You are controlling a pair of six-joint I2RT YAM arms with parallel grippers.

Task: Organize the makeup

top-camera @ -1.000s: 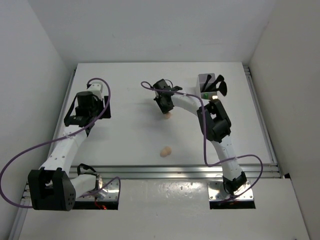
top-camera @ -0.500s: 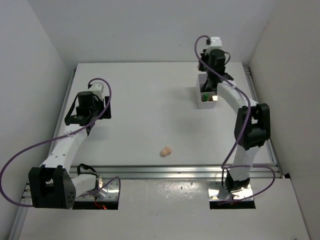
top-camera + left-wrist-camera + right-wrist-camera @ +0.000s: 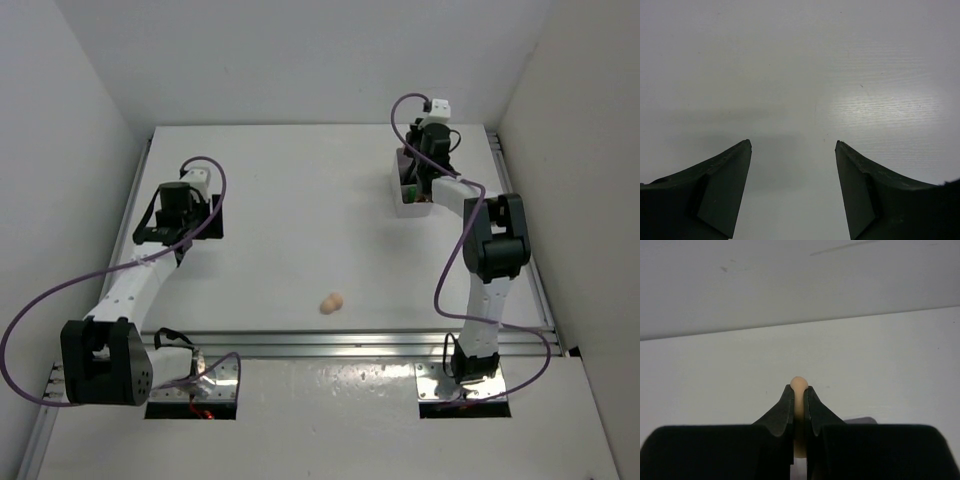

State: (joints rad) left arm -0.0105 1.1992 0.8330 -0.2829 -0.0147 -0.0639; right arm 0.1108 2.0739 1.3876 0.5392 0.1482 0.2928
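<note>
One peach egg-shaped sponge (image 3: pixel 332 302) lies on the table toward the front middle. My right gripper (image 3: pixel 422 168) is at the back right, over the white compartmented box (image 3: pixel 409 205). It is shut on the second peach sponge (image 3: pixel 798 385), squeezed thin between the fingers with its tip sticking out, in the right wrist view (image 3: pixel 798 394). A green item (image 3: pixel 410 190) shows in the box; the arm hides part of the rest of its contents. My left gripper (image 3: pixel 180 225) is at the left and is open and empty over bare table (image 3: pixel 792 146).
White walls close the table on the left, back and right. A metal rail (image 3: pixel 350 342) runs along the front edge by the arm bases. Purple cables loop from both arms.
My right arm carried the peach sponge from the table's middle to the back right and now holds it over the white box. The left arm has barely moved.
</note>
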